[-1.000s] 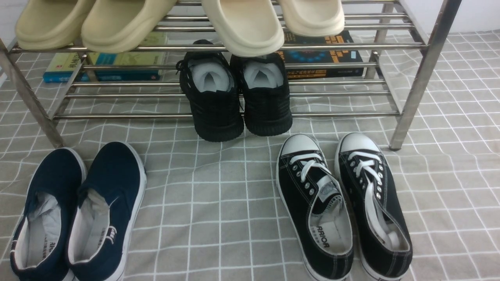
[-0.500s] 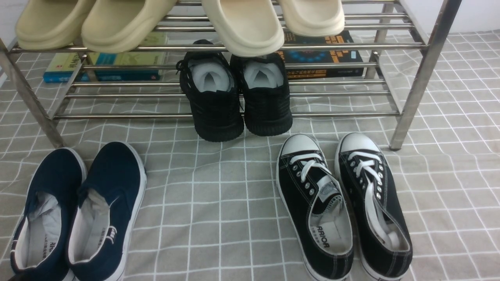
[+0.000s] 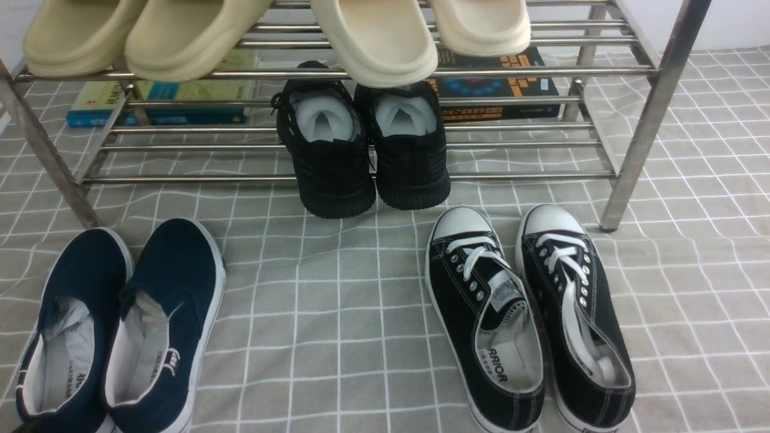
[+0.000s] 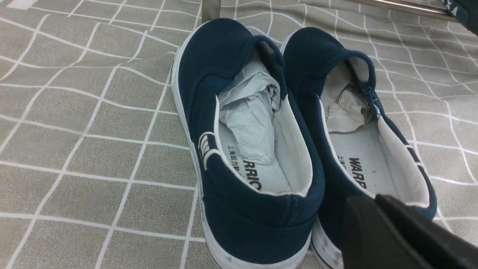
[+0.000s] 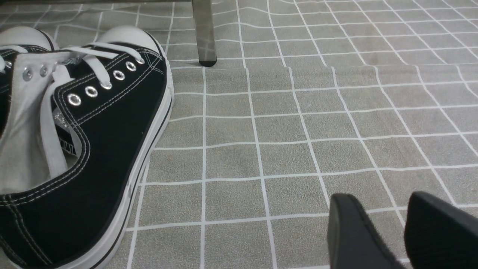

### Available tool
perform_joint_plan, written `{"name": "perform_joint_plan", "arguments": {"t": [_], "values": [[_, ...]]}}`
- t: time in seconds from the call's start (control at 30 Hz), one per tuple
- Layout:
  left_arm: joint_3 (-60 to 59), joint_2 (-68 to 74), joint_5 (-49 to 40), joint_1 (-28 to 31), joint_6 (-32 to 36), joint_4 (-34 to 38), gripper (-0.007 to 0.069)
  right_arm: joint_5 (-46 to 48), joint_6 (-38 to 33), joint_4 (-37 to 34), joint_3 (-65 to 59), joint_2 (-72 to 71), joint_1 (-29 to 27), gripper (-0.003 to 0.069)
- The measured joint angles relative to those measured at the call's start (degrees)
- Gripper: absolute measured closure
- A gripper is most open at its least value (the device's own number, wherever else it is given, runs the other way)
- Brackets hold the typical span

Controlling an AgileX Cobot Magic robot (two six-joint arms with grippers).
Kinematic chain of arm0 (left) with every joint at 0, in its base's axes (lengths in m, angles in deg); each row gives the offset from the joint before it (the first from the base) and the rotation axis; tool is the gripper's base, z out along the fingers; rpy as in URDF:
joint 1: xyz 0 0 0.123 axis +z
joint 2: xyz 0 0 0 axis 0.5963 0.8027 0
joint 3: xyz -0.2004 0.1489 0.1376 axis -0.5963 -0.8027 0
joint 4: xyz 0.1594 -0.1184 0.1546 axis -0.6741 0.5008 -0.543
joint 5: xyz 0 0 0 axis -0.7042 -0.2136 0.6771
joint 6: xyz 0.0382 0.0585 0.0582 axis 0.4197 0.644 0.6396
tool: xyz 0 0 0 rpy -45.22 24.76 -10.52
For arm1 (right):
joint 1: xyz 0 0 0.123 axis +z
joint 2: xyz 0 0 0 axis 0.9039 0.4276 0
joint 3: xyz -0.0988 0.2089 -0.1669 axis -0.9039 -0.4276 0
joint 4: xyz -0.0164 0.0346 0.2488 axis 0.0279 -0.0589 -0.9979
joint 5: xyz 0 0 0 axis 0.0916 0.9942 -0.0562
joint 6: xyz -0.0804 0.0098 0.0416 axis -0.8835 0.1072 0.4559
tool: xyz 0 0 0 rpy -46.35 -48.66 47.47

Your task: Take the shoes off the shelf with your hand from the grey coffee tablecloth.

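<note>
Navy blue canvas slip-on shoes [image 3: 120,328] with white rubber soles stand side by side, touching, on the grey-beige tablecloth with a thin white grid [image 3: 337,313], at the front left of the front view, toes toward the two-tier shelf of shiny steel bars [image 3: 637,129] and just in front of its left leg. In the left wrist view the pair [image 4: 298,123] lies just beyond the black left gripper [image 4: 401,233], whose dark tip overlaps the heel of one shoe; contact with that heel cannot be confirmed, and only one solid mass of the tool shows, so whether its jaws are spread or pressed together cannot be told. Each shoe has a pale grey-white lining, crumpled white paper stuffed into the toe, black lettering printed on the insole, and one carries small white stripes on its side panel. The right gripper [image 5: 405,231] hangs low over bare cloth, its two black fingers [image 5: 351,233] parted by a clear gap with nothing between them, beside a black lace-up sneaker with white toe cap [image 5: 78,149] and near a steel shelf leg [image 5: 203,33]. In the front view the navy heels are cut off by the lower edge, and a small dark shape at the bottom left corner is possibly part of the left arm. All-black knit sneakers [image 3: 364,147] rest on the lower tier, cream foam slippers [image 3: 271,33] on the upper, partly cropped.
</note>
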Motion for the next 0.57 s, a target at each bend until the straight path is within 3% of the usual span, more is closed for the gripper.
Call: {"name": "perform_joint_plan", "arguments": {"t": [0.57], "values": [[0.0, 0.0, 0.0, 0.0, 0.0, 0.0, 0.0564, 0.0, 0.0, 0.0, 0.0, 0.0, 0.0, 0.042]]}}
